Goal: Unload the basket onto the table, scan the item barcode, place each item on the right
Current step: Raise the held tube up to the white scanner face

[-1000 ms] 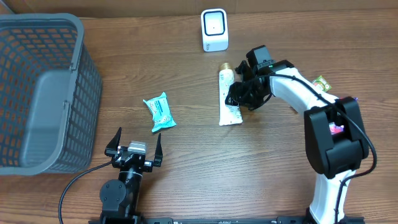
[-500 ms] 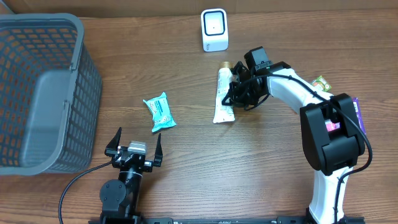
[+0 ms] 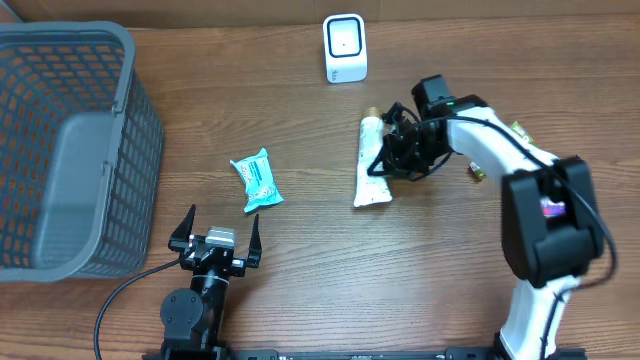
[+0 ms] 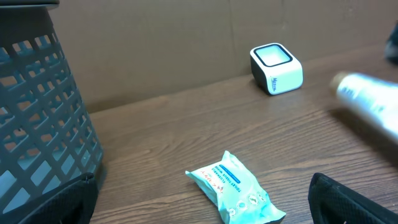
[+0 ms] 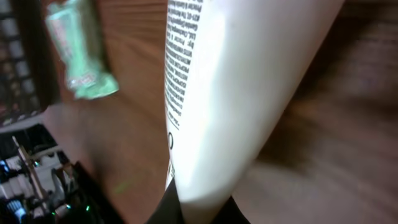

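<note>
At far left a grey basket (image 3: 70, 150) is seen. Near the front edge the left gripper (image 3: 222, 216) is held with its fingers spread wide and nothing between them. A teal packet (image 3: 256, 180) lies just beyond it, apart from both fingers. Further right, at the far side, a white scanner (image 3: 345, 48) stands upright. Right of centre, the white tube (image 3: 369, 165) is stretched lengthwise over the table (image 3: 300, 290), cap end towards the scanner. It is pinched at its right edge by the right gripper (image 3: 392, 158), whose fingers (image 5: 166, 208) are closed on it. Whether it is lifted cannot be told.
</note>
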